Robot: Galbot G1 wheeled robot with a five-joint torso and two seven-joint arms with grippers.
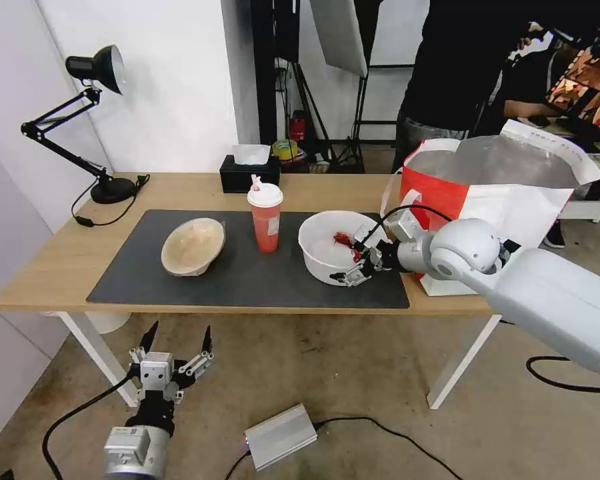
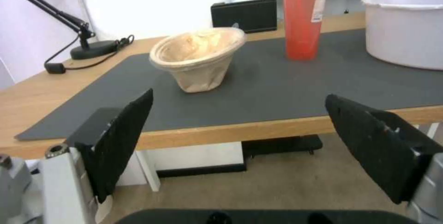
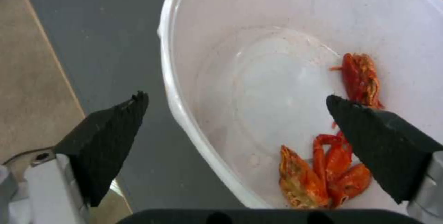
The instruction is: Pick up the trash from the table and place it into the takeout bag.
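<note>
Right gripper (image 1: 357,265) spread wide, straddling white plastic bowl (image 1: 330,247) rim, ready to pinch; left gripper (image 1: 178,343) released, parked in front of table (image 1: 67,260).

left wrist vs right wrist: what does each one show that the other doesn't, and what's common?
Left wrist alone: the tan pulp bowl tilted on the dark grey mat, the red drink cup, the black tissue box, the desk lamp, the table front edge, and the open left tool in front of that edge.

Right wrist alone: the red scraps inside the white plastic bowl, and the open right tool straddling its rim, one finger inside, one outside.

Both: that white bowl, seen from outside in the left wrist view, and the mat.
</note>
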